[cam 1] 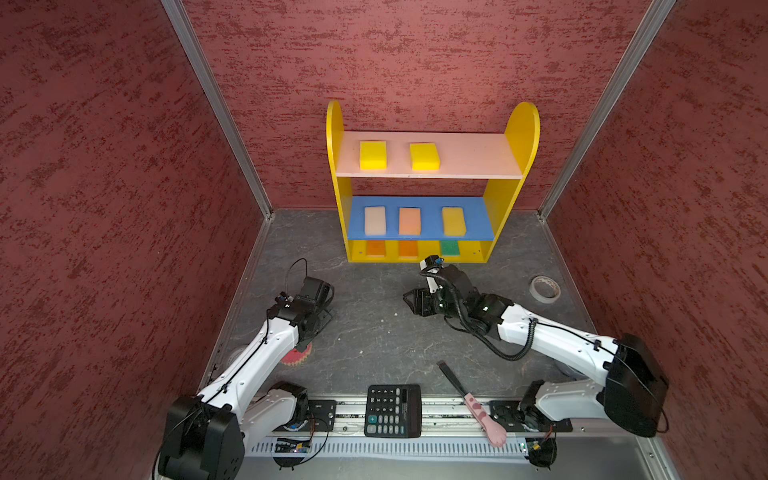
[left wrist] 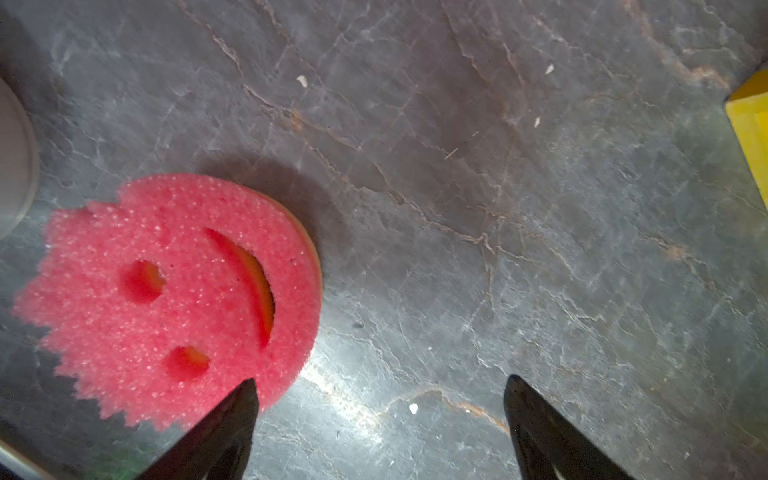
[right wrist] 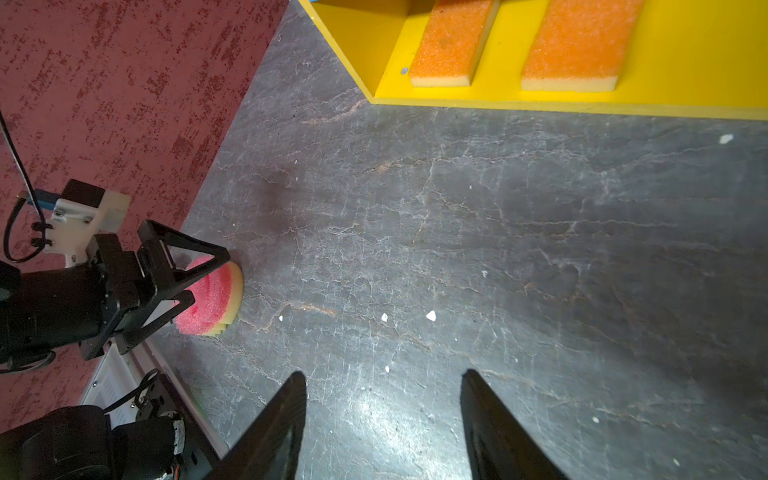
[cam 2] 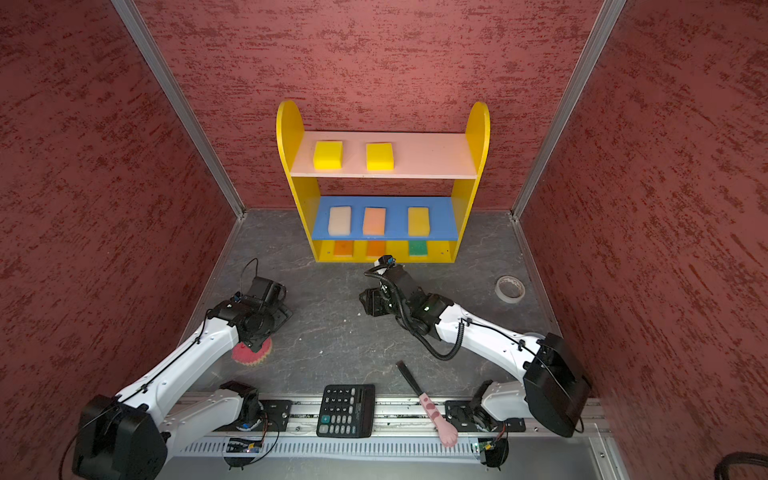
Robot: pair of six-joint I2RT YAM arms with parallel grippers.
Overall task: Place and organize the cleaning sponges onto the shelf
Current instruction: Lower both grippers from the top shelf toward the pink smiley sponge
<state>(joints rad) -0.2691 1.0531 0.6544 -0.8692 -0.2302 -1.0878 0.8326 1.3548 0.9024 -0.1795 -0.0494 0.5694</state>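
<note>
The shelf stands at the back wall. Two yellow cleaning sponges lie on its pink top board, three pale, peach and yellow ones on the blue board, and two orange and one green on the bottom. A round pink sponge with a smiley face lies flat on the floor, partly under the left arm. My left gripper hangs open just above it, holding nothing. My right gripper is open and empty over bare floor before the shelf.
A black calculator and a pink-handled black brush lie at the front edge, across the rail. A tape roll sits at the right. Red walls close in on both sides and the back.
</note>
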